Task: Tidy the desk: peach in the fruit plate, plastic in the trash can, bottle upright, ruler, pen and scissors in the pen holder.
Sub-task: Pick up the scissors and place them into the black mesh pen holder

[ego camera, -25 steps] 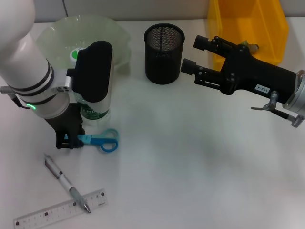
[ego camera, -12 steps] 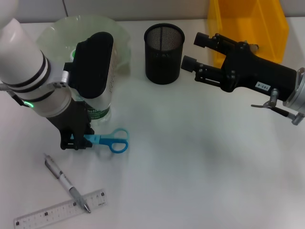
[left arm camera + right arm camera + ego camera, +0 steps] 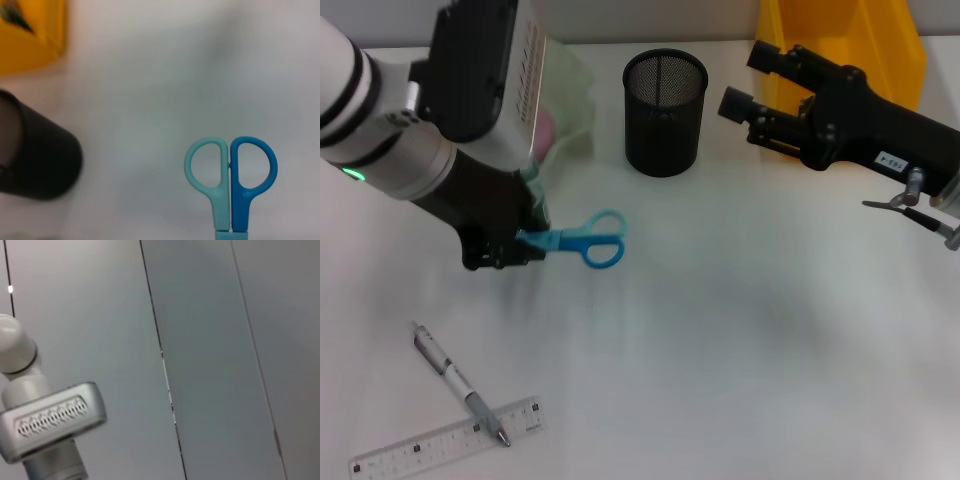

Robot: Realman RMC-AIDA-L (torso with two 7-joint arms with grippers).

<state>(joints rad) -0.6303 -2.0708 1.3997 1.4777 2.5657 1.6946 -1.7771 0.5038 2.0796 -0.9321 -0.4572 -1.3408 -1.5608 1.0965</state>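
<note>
Taking the black mesh pen holder (image 3: 664,112) as the fixed mark on the white desk (image 3: 740,330), the ruler (image 3: 447,447) lies farthest out to its left and well toward the near edge, and the pen (image 3: 457,381) lies slantwise just above it with its tip resting over the ruler's right end. Above those, still left of the pen holder, the left gripper (image 3: 512,248) is closed on the scissors (image 3: 576,240), pinching them at the blade end so that the two blue handle loops stick out toward the right, lifted off the desk; the left wrist view shows the loops side by side, pale blue and darker blue, with the pen holder off to one side. Behind the left arm, to the left of the pen holder at the back of the desk, part of the pale green fruit plate (image 3: 568,95) shows, with something pink in it that I cannot identify with certainty. To the right of the pen holder the right gripper (image 3: 748,82) hangs in the air with its fingers spread apart and nothing between them, in front of the yellow trash can (image 3: 840,40), which stands at the back, right of the pen holder.
</note>
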